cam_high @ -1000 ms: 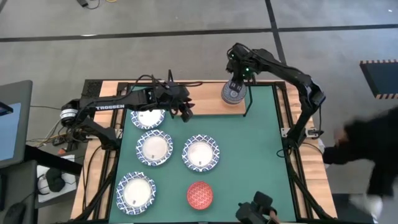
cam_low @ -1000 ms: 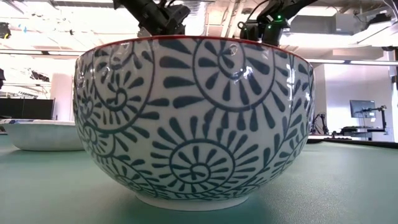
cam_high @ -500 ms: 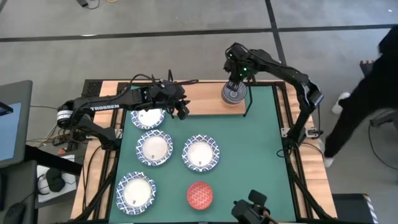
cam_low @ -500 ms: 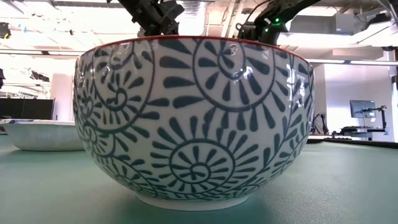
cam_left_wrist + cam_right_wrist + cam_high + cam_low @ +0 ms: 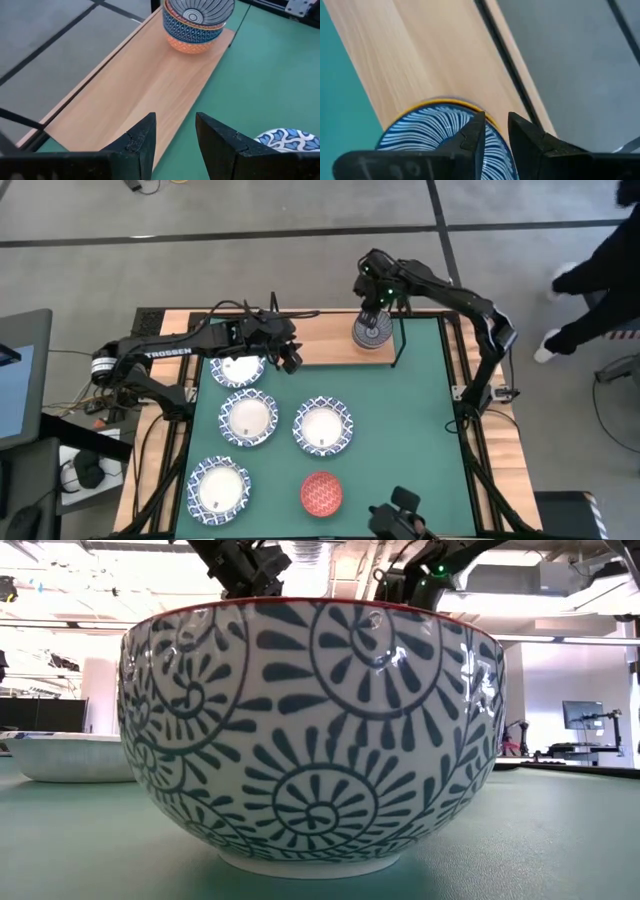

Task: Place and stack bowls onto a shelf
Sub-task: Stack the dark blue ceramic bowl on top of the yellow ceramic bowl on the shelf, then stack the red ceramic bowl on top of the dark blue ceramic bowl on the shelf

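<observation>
On the right end of the wooden shelf (image 5: 320,340) stands a stack of three bowls (image 5: 371,332), a grey striped bowl (image 5: 199,9) over a blue one and an orange one. My right gripper (image 5: 372,308) hangs over the stack, pointing steeply down, its fingers close together at the top bowl's rim. My left gripper (image 5: 292,360) is open and holds nothing. It hovers over the shelf's left end, beside the white blue-rimmed bowl (image 5: 238,368) at the back left. Three more white bowls (image 5: 247,418) and a red bowl (image 5: 321,493) rest on the green mat. My right gripper comes at the grey striped bowl from above, slanting. One finger (image 5: 476,131) lies over the bowl's inside and the other (image 5: 522,134) outside its rim (image 5: 470,116). The fingers themselves hide the place of contact. The bowl sits in the stack on the shelf.
The shelf's black wire frame (image 5: 398,345) stands at its right end, close to the stack. The green mat (image 5: 410,440) lies bare on its right half. In the low view the red bowl (image 5: 310,730) fills the picture. A person (image 5: 600,280) walks beyond the table's right edge.
My right gripper has tipped a little over the stack, its head leaning toward the table's left. My left gripper has tipped slightly and drawn back a touch toward the left along the shelf. The person beside the table has moved toward the far side.
</observation>
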`<action>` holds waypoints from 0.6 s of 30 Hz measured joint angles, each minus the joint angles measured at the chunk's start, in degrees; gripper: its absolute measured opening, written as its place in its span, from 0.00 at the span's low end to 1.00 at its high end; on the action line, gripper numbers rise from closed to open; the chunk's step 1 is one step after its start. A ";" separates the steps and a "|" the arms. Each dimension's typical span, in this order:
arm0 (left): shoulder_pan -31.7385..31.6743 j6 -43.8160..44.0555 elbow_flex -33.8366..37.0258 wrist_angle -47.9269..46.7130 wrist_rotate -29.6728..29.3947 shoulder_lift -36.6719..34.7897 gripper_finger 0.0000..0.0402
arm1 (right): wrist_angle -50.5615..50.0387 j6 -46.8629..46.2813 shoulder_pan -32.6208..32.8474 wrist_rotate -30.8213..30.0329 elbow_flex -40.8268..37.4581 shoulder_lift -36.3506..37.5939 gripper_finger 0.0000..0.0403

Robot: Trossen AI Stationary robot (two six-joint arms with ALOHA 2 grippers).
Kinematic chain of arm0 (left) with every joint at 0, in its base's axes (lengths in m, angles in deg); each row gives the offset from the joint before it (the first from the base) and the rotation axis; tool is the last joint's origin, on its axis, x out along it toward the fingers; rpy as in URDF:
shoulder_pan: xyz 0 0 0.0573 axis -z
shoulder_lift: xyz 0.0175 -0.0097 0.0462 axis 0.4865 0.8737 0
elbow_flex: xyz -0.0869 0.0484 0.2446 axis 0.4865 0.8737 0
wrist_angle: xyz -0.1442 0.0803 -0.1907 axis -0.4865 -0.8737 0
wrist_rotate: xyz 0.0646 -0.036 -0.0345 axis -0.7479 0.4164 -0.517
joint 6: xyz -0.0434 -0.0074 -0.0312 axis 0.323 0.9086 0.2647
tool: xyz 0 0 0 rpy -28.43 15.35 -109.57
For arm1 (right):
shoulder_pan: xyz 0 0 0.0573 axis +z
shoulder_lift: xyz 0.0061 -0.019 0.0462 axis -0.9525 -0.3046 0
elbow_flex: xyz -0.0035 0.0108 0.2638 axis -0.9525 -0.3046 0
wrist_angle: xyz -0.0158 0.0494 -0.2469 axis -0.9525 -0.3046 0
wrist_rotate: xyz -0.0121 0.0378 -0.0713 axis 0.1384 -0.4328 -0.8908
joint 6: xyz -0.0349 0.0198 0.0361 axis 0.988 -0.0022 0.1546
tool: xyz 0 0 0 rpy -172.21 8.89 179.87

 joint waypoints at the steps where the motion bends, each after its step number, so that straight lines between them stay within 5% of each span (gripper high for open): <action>1: -0.08 -0.11 0.00 -0.23 -0.41 -0.26 0.31 | -0.04 -0.10 -0.04 -0.01 0.50 0.20 0.27; 10: -4.89 0.57 0.00 -7.35 -1.09 -7.80 0.31 | -0.72 -3.55 -0.47 0.00 2.39 4.34 0.27; 18: -12.74 5.53 0.81 -24.41 -5.00 -8.69 0.31 | -2.71 -10.98 0.84 3.04 2.39 6.39 0.27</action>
